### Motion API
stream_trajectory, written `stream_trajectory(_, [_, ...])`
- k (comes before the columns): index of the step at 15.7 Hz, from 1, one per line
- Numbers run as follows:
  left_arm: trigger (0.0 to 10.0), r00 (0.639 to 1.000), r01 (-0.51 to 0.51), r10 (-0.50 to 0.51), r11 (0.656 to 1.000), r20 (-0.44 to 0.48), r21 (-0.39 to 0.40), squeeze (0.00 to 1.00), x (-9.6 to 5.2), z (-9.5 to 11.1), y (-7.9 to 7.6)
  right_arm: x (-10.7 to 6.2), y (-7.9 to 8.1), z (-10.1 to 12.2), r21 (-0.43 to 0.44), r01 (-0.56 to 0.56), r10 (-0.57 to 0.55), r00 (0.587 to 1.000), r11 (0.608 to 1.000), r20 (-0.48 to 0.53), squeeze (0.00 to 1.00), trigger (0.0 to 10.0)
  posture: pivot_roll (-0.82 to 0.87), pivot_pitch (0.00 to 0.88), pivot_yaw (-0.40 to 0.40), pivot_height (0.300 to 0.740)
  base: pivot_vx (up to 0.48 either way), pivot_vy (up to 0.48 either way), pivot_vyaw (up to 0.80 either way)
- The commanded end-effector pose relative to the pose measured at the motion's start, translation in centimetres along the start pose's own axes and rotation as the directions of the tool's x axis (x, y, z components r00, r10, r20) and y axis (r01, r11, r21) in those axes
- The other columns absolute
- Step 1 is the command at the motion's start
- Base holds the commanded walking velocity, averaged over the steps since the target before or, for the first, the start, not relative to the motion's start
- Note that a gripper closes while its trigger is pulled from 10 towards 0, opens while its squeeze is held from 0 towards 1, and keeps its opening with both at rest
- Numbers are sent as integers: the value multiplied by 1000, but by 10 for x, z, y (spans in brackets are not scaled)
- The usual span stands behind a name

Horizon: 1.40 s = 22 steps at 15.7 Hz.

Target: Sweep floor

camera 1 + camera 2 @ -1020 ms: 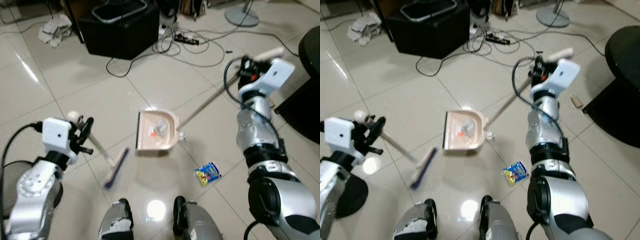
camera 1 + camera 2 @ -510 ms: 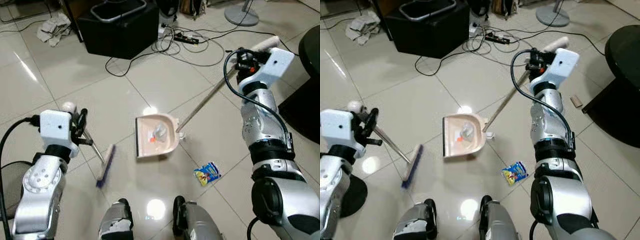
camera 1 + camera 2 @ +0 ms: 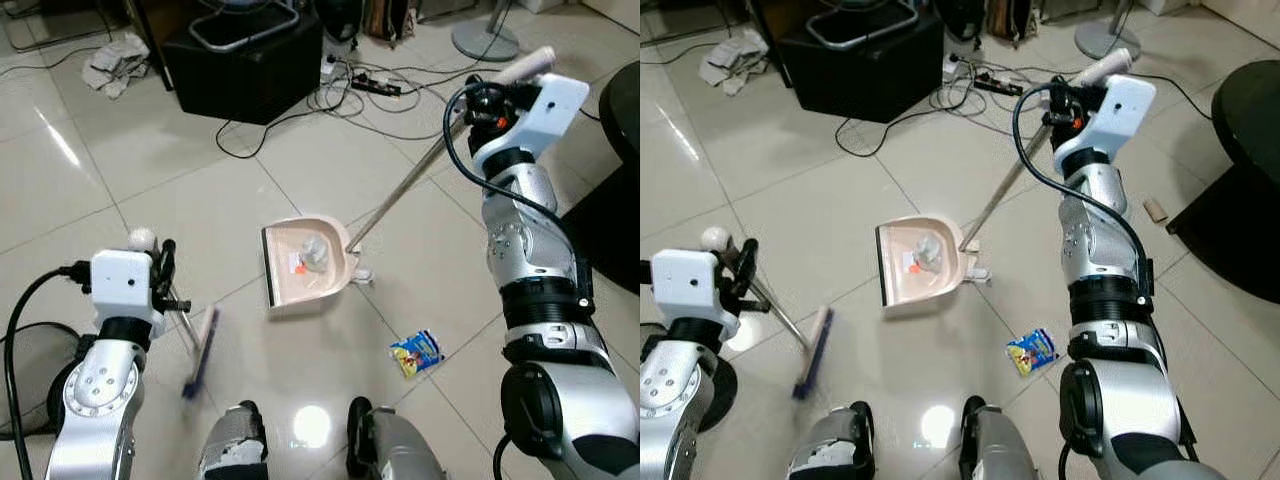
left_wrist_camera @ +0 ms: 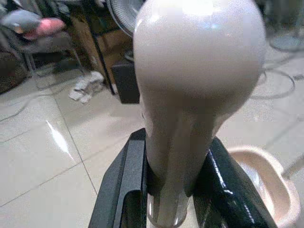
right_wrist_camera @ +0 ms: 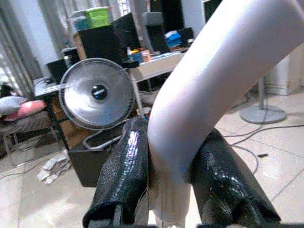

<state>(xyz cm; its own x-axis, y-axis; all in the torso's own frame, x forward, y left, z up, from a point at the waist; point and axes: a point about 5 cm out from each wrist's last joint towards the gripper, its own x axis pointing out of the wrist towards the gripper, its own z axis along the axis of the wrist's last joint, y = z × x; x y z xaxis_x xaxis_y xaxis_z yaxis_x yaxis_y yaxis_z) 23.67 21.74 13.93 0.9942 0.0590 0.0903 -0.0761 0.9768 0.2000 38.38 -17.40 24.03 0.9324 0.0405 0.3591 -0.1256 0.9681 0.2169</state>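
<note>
Broom [image 3: 199, 350] is swinging back toward lower left in my clamped left gripper [image 3: 165, 275], away from the dustpan [image 3: 305, 264] my right gripper [image 3: 487, 98] is lifting.

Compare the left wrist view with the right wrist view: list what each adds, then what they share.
Left wrist view adds: the broom handle with its rounded end, clamped in the left gripper, and the pink dustpan held off the floor beyond it.
Right wrist view adds: the bent dustpan handle clamped in the right gripper, a green basket and a round stand base.
Shared: pale floor tiles, a crumpled cloth, a pink cushion.
</note>
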Motion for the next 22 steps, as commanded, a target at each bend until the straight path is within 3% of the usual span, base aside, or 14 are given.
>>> stream_trajectory(1, [10000, 997, -21, 22, 1000, 79, -4, 0, -2, 17, 1, -1, 0, 10, 18, -11, 11, 999, 1000, 38, 0, 10000, 93, 136, -13, 740, 0, 0, 481])
stream_trajectory(4, [10000, 994, -20, 22, 1000, 103, -20, 0, -1, 20, -3, -2, 2, 12, 30, -27, 26, 999, 999, 35, 0, 10000, 95, 133, -15, 740, 0, 0, 800])
stream_trajectory(8, [10000, 999, -15, 15, 1000, 47, -12, 0, -10, 5, -4, -2, 7, 19, 38, -50, 49, 998, 998, 41, 0, 10000, 95, 131, -11, 740, 0, 0, 800])
stream_trajectory(12, [10000, 1000, -10, 11, 1000, 18, -13, 0, -16, -4, -2, 1, 5, 28, 71, -42, 38, 998, 997, 55, 0, 10000, 96, 135, -13, 740, 0, 0, 800])
stream_trajectory(17, [10000, 998, 69, -68, 997, 13, -29, 0, -22, -6, -15, 4, -5, 32, 141, 6, -13, 999, 990, 51, 0, 10000, 102, 128, -16, 740, 0, 0, 800])
stream_trajectory(22, [10000, 999, 45, -45, 998, 10, -49, 0, -19, -8, -15, 8, -3, 39, 143, -8, -2, 998, 990, 64, 0, 10000, 99, 116, -24, 740, 0, 0, 800])
